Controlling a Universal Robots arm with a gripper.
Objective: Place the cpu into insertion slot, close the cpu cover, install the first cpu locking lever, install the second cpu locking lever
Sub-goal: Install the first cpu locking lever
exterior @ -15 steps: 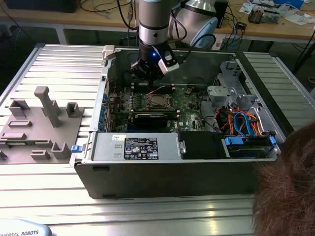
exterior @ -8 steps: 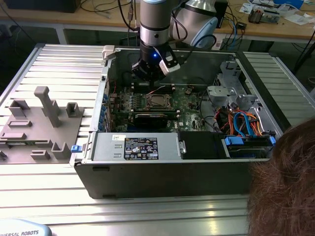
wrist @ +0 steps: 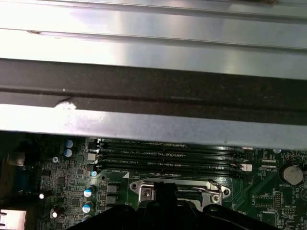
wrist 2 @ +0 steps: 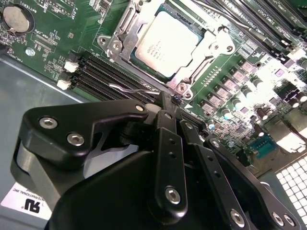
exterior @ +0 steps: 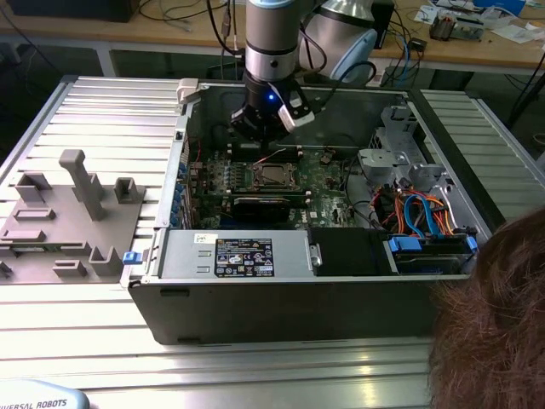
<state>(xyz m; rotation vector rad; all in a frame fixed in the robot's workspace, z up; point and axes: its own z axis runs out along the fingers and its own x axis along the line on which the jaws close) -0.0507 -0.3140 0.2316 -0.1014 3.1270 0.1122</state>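
Note:
The cpu (wrist 2: 165, 43), a dull silver square, lies flat in the insertion slot (wrist 2: 111, 47) on the green motherboard. The cpu cover (wrist 2: 194, 72) is down around it as a silvery frame. A thin wire locking lever (wrist 2: 132, 88) runs along the socket's edge beside the black memory slots and ends at my fingertips. My gripper (wrist 2: 168, 100) stands just off the socket's corner with its black fingers drawn together; they do not pinch the wire. In the exterior view the gripper (exterior: 260, 143) hangs inside the open computer case, just behind the socket (exterior: 272, 176).
Long black memory slots (wrist 2: 96, 72) and a coin battery (wrist 2: 17, 18) flank the socket. The case wall (wrist: 153, 81) rises close behind. A labelled power supply (exterior: 243, 256) and a drive cage (exterior: 417, 213) fill the case front. A grey fixture (exterior: 68, 213) sits on the exterior view's left; a person's hair (exterior: 494, 315) on its right.

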